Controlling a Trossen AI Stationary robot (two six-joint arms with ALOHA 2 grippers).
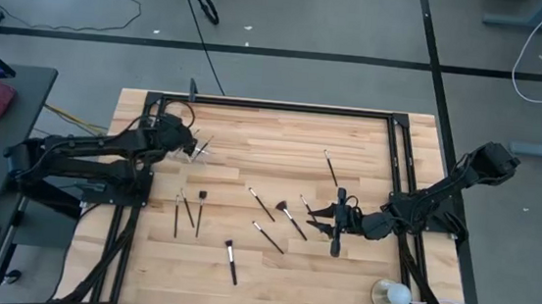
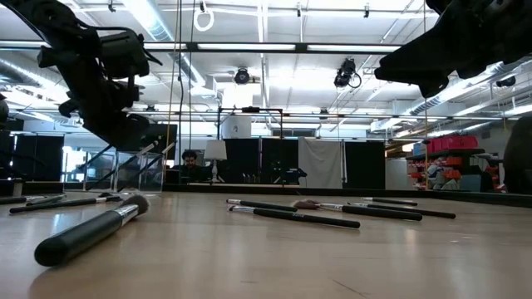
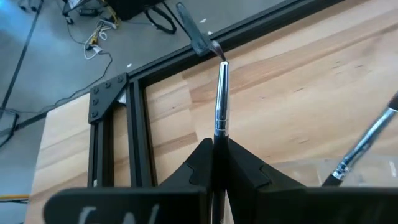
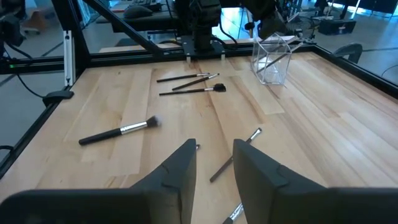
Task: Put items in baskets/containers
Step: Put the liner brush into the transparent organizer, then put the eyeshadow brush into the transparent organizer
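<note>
My left gripper (image 1: 192, 149) hangs at the table's far left, shut on a thin makeup brush (image 3: 221, 99) with a silver ferrule. It is just beside the small clear holder (image 4: 273, 59), where another brush (image 3: 364, 146) leans inside. Several dark brushes lie flat on the wood, among them a group of three (image 1: 189, 211), one (image 1: 231, 260) and one (image 1: 332, 167). My right gripper (image 1: 329, 219) hovers open above the brushes at mid-right; one brush (image 4: 235, 157) lies below its fingers (image 4: 180, 168), untouched. My left gripper pinches the brush's handle just behind the silver ferrule (image 3: 218, 129) between its two fingers. The brush runs along the fingers and sticks out past their tips, thin tip (image 3: 222, 64) leading. The fingers slant down from the table's left, and the brush is clear of the table.
A white round object on a dish (image 1: 391, 297) sits at the near right corner. A black frame (image 1: 275, 108) borders the wooden top. A thick-handled brush (image 2: 91, 232) lies close to the low camera. Bare wood lies between the holder and the central brushes.
</note>
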